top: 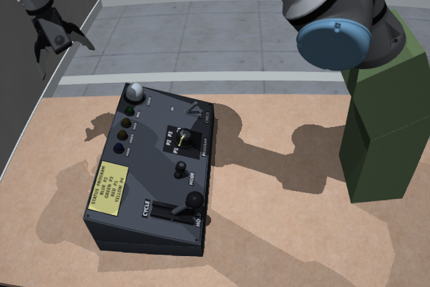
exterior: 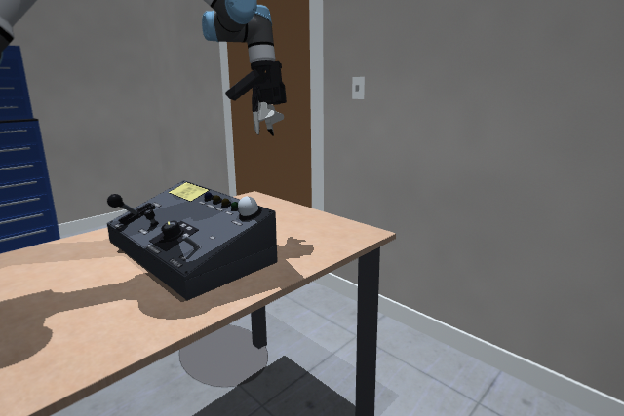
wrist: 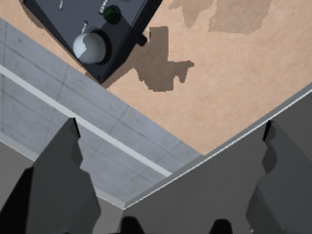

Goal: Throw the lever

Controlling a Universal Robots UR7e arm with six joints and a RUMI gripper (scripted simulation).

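Note:
A dark console [top: 114, 221] [exterior: 221, 255] [wrist: 73, 29] sits on the wooden table [top: 295, 224] [exterior: 328, 235]. Its lever with a black ball knob [top: 193, 200] [exterior: 114, 199] leans to the HOLD end of a slot; the CYCLE label [top: 146, 208] marks the other end. The console also carries a rotary PROGRAM knob [top: 183, 138], a MODE toggle [top: 180, 169], a CHECK switch [top: 191, 107], several coloured buttons and a white dome [top: 134, 91] [exterior: 248, 206] [wrist: 90, 47]. My gripper [top: 62, 56] [exterior: 265, 125] [wrist: 170, 120] is open and empty, high above the table's far corner, well away from the lever.
A yellow status label [top: 108, 188] lies on the console's left side. A green pedestal [top: 388, 131] holds the arm base at the right. The table edge runs close behind the console. A blue drawer cabinet [exterior: 19, 174] stands by the wall.

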